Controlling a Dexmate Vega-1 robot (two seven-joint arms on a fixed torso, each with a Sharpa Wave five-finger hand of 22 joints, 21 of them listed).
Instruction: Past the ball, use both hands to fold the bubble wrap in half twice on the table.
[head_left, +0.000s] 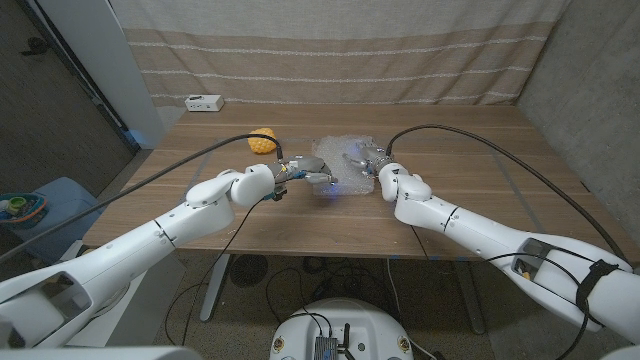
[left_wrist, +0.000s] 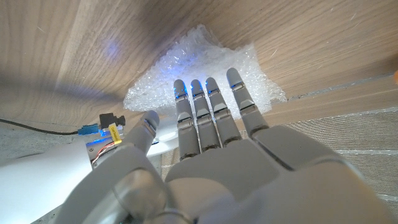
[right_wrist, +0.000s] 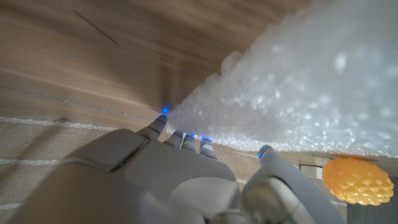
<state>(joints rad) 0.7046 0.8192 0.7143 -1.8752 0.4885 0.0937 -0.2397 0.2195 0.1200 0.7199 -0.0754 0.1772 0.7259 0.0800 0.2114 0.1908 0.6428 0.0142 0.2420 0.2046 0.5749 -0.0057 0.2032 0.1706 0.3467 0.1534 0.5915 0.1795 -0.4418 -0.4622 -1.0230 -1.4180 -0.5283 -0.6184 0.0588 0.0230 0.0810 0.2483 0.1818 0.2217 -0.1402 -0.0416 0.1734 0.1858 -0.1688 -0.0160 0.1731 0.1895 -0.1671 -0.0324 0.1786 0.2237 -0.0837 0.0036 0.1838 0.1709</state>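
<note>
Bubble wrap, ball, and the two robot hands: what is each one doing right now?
Bubble wrap: crumpled on the table, between both hands.
Ball: sitting on the table, untouched, beside the wrap.
Left hand: fingers straight, tips reaching the wrap's edge.
Right hand: fingertips over the wrap's edge.

The bubble wrap (head_left: 342, 160) is a clear, crumpled sheet lying bunched near the middle of the wooden bench (head_left: 480, 190), its edges uneven and partly raised. A yellow ball (head_left: 262, 142) with a bumpy, scaled surface sits on the bench just beside the wrap, toward the robot's left and slightly farther back.
</note>
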